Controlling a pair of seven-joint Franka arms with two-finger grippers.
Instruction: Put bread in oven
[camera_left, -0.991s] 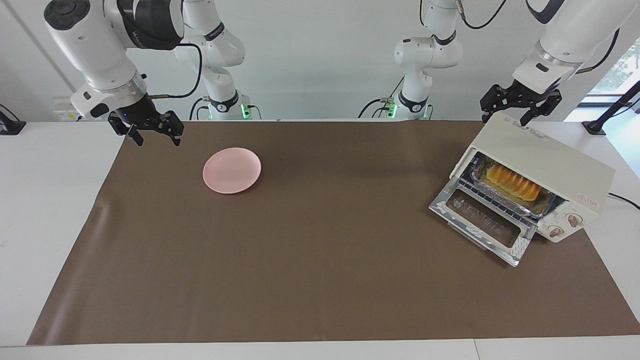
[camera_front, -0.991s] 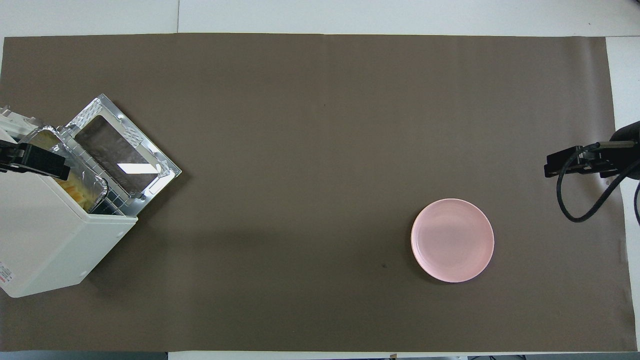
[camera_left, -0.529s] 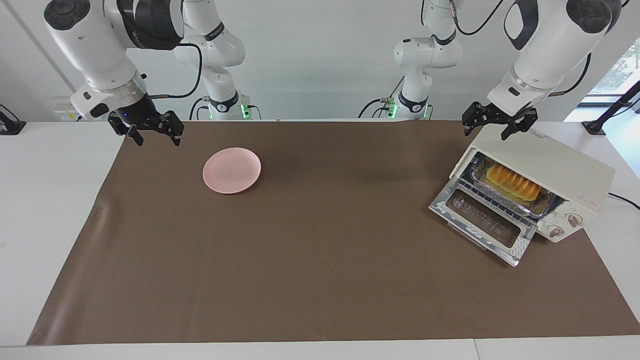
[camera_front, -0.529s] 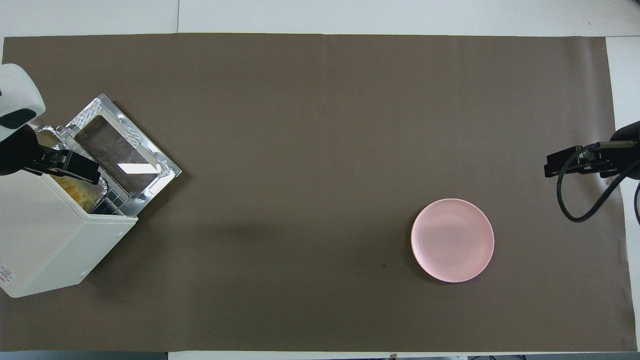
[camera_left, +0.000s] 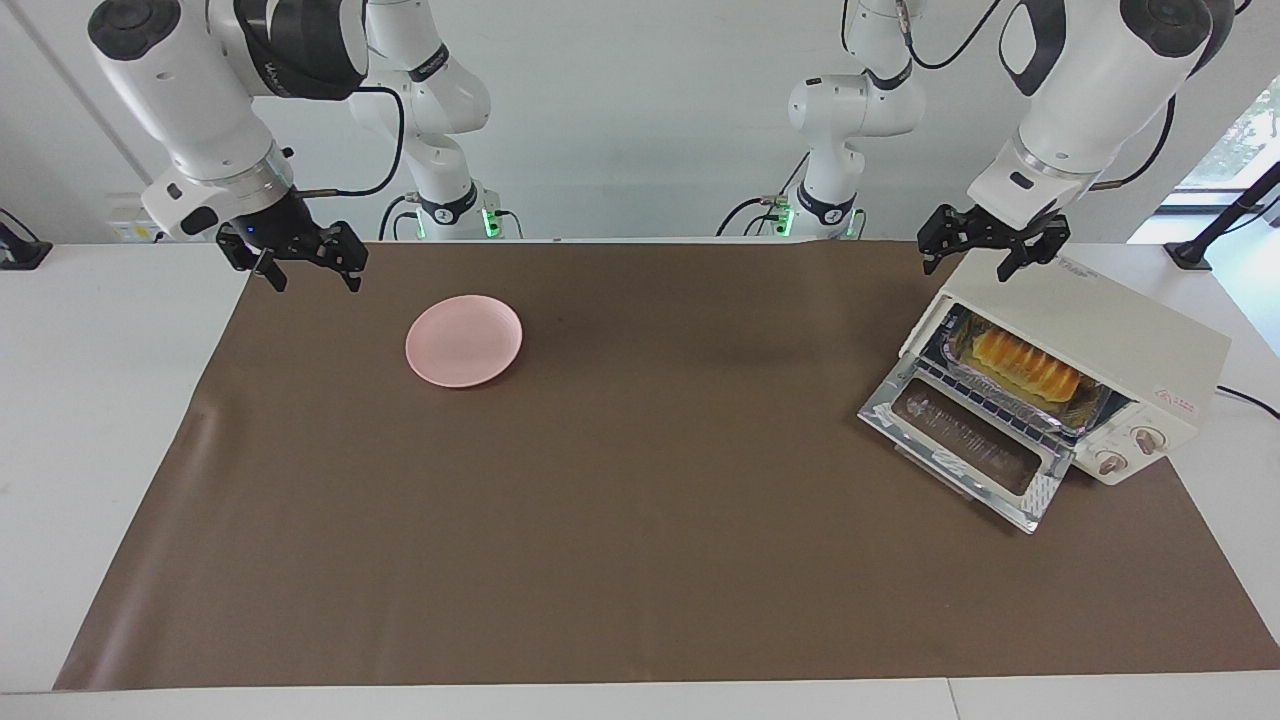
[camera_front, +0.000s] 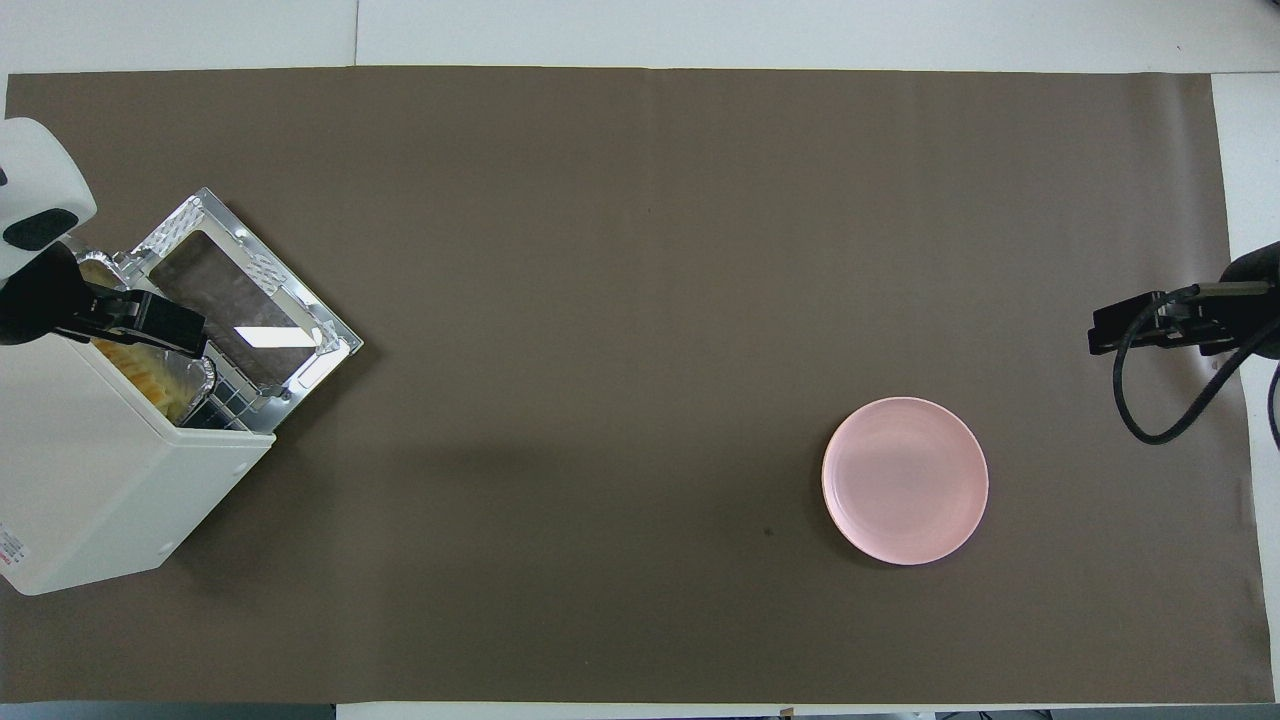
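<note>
Brown matting covers my desk (camera_left: 620, 560), where the oven (camera_left: 1090, 330) stands door-down with the bread (camera_left: 1025, 365) inside on its foil tray (camera_left: 1095, 405). From across, my left claw (camera_left: 985, 255) hangs spread and empty over the oven's top corner, my right claw (camera_left: 305, 265) likewise waiting, spread, near the pink plate (camera_left: 463, 340); from overhead, my left claw (camera_front: 150, 325) hides part of the bread (camera_front: 150, 378).

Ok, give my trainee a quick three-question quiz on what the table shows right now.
1. True or false: the bread lies on the plate.
2. What is the state of the oven door? A) shut B) dropped open C) missing
3. Fill in: the left gripper hangs over the oven's ____, open and empty.

Key: 1 false, the bread sits in a foil tray inside the oven and the plate is bare; 2 B; 3 top. The right gripper waits open over the mat's edge at the right arm's end.
</note>
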